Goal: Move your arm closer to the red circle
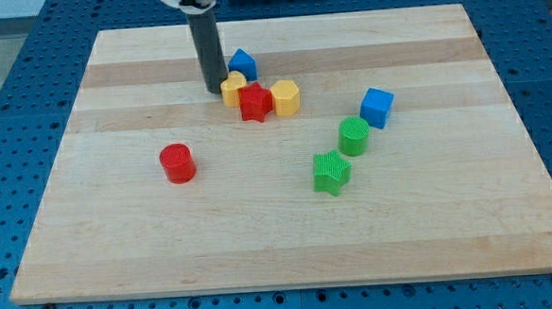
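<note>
My tip (213,90), bare rod with no fingers, stands well above-right of the red circle (177,163)

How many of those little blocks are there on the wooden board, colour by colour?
Red: 2, the red circle and the red star
Yellow: 2, the yellow block by my tip and the yellow hexagon
Blue: 2, the blue block at the top and the blue cube
Green: 2, the green cylinder and the green star
Total: 8
My tip sits just left of the cluster.
</note>
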Robot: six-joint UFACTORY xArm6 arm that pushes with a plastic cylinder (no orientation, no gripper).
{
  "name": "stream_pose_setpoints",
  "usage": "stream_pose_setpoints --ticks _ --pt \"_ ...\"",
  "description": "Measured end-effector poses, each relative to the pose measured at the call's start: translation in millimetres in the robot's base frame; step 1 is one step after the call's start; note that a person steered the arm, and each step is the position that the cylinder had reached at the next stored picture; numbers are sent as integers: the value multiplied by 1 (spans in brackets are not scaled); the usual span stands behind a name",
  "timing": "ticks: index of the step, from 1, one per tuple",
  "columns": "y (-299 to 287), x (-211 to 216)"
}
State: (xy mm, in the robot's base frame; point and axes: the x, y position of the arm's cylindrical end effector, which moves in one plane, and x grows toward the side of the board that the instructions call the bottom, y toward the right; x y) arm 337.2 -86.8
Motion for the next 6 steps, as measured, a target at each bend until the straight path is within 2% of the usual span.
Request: stream_pose_setpoints --ticks 2,4,6 --pt "18 6" --pt "-66 22" --pt "-95 103"
